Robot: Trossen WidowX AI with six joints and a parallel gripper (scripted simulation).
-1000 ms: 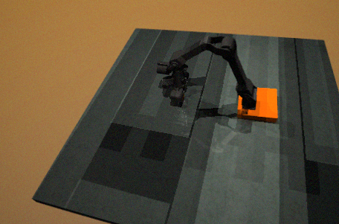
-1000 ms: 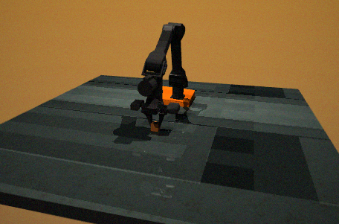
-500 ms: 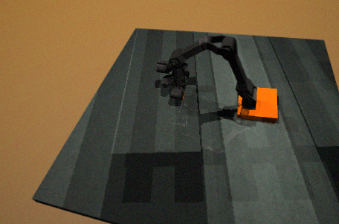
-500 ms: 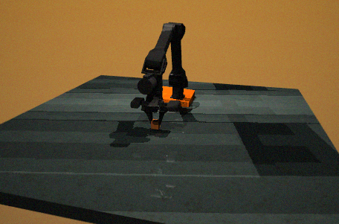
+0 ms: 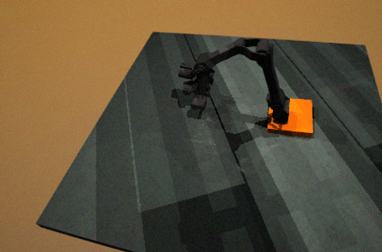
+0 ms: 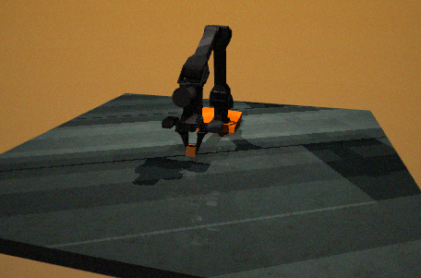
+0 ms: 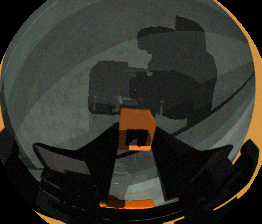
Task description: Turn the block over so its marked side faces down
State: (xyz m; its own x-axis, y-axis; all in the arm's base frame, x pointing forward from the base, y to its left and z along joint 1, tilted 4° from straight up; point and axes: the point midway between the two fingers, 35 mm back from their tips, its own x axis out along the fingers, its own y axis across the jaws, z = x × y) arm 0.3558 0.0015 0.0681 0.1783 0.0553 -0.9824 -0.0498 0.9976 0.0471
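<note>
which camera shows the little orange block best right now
The wrist view: the block fills the centre, clamped between the hand's dark fingers, its dark square mark facing the lens. The exterior view shows only a small orange bit at the fingertips above the table. From the top, the arm hides it.

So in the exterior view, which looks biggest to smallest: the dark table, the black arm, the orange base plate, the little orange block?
1. Dark table
2. Black arm
3. Orange base plate
4. Little orange block, nearer the camera yet smallest

block [image 6: 190, 151] between the hand's [image 6: 191, 147] fingers, seemingly above the table [image 6: 277, 199].
</note>
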